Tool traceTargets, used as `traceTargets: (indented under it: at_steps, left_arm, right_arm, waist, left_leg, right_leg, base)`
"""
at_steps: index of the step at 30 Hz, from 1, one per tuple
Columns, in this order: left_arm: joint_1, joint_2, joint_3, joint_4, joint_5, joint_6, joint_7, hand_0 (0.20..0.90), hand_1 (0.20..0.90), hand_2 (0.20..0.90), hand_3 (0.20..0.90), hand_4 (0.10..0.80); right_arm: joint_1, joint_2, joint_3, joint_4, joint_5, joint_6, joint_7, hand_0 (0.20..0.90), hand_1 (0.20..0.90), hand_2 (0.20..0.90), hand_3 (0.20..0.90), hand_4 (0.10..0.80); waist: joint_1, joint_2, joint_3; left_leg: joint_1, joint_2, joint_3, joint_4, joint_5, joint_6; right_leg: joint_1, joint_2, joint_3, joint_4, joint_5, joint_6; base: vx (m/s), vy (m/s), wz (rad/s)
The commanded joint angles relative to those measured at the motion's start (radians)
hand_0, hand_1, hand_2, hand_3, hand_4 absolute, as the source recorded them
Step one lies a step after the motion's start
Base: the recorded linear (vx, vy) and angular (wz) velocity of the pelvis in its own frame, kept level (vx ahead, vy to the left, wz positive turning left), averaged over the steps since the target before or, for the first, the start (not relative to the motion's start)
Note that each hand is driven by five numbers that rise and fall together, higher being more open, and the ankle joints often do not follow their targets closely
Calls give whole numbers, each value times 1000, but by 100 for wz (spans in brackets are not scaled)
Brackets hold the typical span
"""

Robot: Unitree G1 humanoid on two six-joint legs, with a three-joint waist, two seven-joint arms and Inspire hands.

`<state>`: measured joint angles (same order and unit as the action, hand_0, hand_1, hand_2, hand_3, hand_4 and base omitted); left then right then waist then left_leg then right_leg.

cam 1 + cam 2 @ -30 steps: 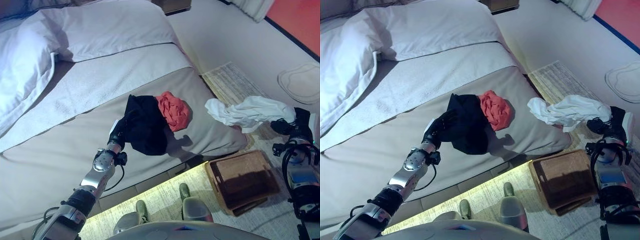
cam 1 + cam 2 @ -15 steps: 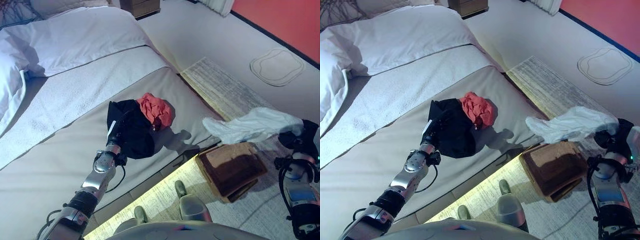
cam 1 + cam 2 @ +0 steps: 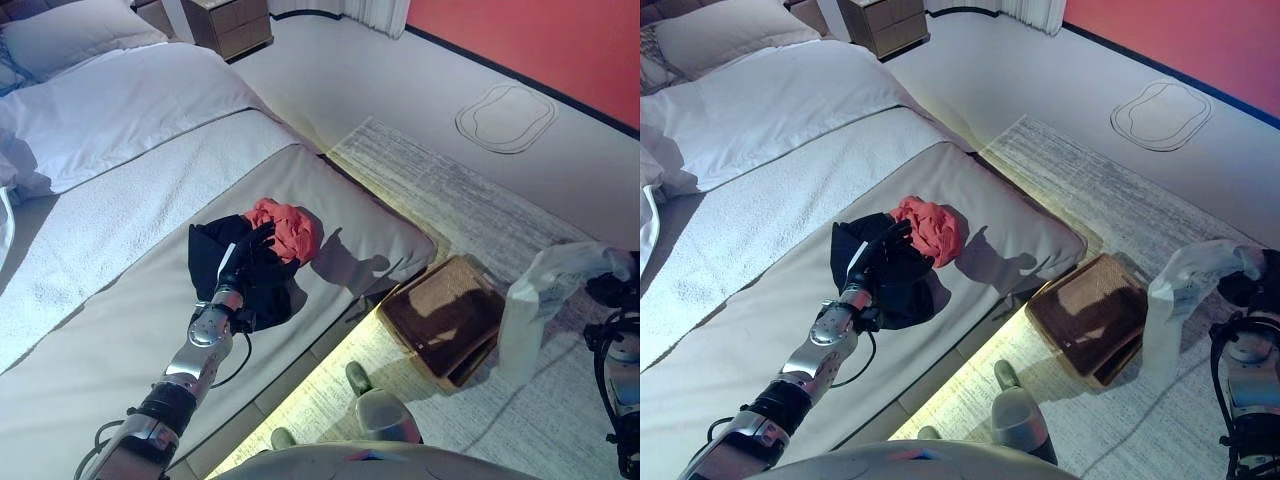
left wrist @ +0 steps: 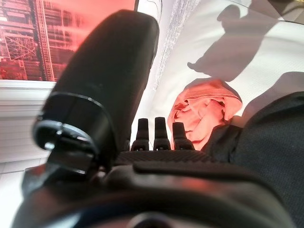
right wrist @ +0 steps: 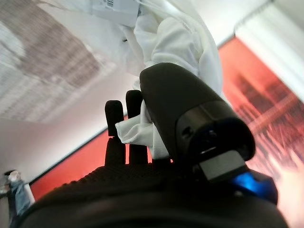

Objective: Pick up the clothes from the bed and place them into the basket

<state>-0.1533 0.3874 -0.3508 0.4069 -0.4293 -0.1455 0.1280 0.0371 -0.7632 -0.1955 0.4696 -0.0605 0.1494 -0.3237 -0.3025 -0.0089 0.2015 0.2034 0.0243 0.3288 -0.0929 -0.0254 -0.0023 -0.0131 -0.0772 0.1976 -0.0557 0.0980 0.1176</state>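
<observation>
Below the right hand [image 3: 1246,283], fingers clenched on it, a white garment [image 3: 1185,300] hangs limp beside the basket [image 3: 1088,318]: light, soft. Left hand [image 3: 880,252] fingers extended over black garment [image 3: 872,270].

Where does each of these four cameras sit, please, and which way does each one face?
Left eye view: on the head, looking down at the bed, the basket and both arms.
Right eye view: beside it, showing the same scene, slightly shifted.
Left wrist view: on the left wrist, facing along the left hand at the red garment and black garment.
Right wrist view: on the right wrist, facing along the right hand, shut on the white garment.
Shared: both eye views and the left wrist view show the red garment.
</observation>
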Motion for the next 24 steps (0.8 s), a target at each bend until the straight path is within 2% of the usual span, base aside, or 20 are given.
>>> traceTargets:
  at_steps: [1, 9, 24]
  left_arm:
    - [-50, 12, 19, -28, 34, -91, -4, 900, 900, 900, 900, 800]
    - [-63, 20, 4, -23, 31, -96, -26, 900, 900, 900, 900, 800]
    - [-86, 29, -31, -8, 14, -98, -55, 900, 900, 900, 900, 800]
  right_arm:
    - [-96, -103, 24, 53, -43, -46, 31, 300, 300, 300, 200, 100]
    - [-160, -70, 118, 191, -19, -61, 46, 300, 300, 300, 200, 100]
    - [-266, -30, 210, 406, -20, -51, 62, 300, 300, 300, 200, 100]
  waist:
    - [32, -15, -52]
    - [60, -5, -46]
    - [113, 3, -51]
  left_leg:
    - [-55, 11, -10, 98, -121, 30]
    - [-51, 12, -15, 95, -118, 24]
    - [-60, 7, -42, 74, -102, 22]
  right_leg:
    - [-55, 31, -28, 50, 3, 9]
    - [-42, 23, -47, 39, 3, 8]
    - [-33, 13, -69, 15, 9, 9]
  base:
    - [-14, -47, -4]
    - [-9, -23, -2]
    - [-15, -8, 5]
